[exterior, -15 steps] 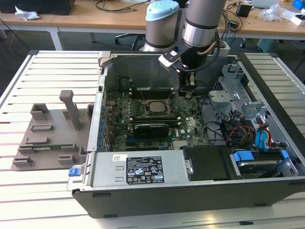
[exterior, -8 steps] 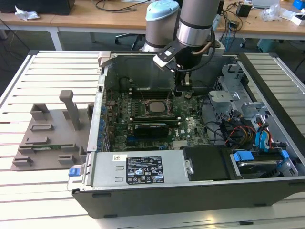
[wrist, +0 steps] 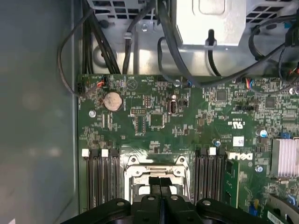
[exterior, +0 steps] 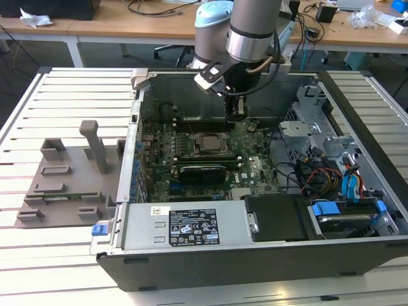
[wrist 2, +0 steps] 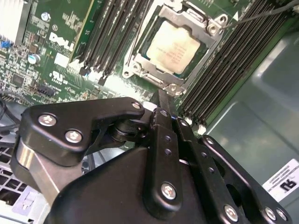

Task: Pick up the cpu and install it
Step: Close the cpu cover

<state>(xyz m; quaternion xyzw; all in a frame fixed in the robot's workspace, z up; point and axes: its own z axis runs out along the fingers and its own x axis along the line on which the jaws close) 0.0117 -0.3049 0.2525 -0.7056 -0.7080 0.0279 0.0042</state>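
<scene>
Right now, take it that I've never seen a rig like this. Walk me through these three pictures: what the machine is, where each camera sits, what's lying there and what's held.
The machine is a robot arm reaching down into an open computer case, which lies on a slatted table. The exterior view is taken from a camera off the arm. The two wrist views come from cameras riding near the arm's wrist, facing the green motherboard. The black clamp at the arm's tip is the end effector; its fingers are together and appear to hold nothing. The cpu, a silver-grey square, lies in its socket frame on the board, near the end effector's tip. At the exterior view's left, a grey fixture tray sits on the table.
</scene>
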